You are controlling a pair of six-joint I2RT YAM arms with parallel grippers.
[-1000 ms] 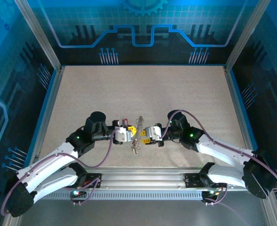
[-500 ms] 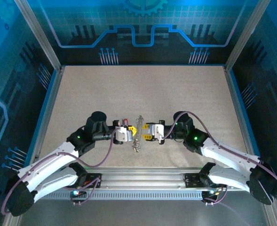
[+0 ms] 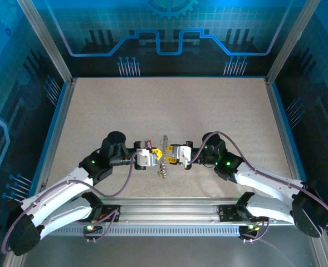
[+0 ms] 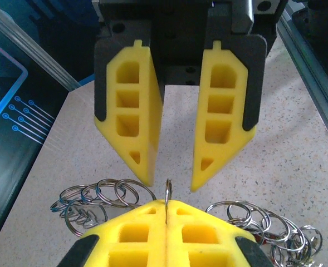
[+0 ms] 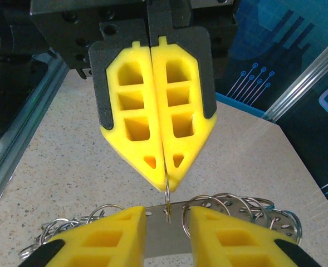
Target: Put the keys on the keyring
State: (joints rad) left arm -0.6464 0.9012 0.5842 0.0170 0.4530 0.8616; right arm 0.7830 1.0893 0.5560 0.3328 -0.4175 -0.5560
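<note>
Top: keyring (image 3: 163, 167) chain hangs above mid-tabletop (image 3: 164, 105), between left fingers (image 3: 157, 151) and right fingers (image 3: 170, 159).
Left wrist: left fingers (image 4: 141, 228) clenched on one ring (image 4: 167, 191), edge-on. Right fingers (image 4: 133, 128) released, just opposite.
Right wrist: same ring (image 5: 167, 197) lines up with the right fingers' (image 5: 105, 233) gap.
Hold it steady, close centred.
Count: one chain; rings overlap, uncountable. Keys too small to tell.

The right gripper (image 3: 169, 156) has moved left and slightly far, narrowing the gap to the left gripper (image 3: 157, 156) and the keyring (image 3: 163, 168) it pinches.
</note>
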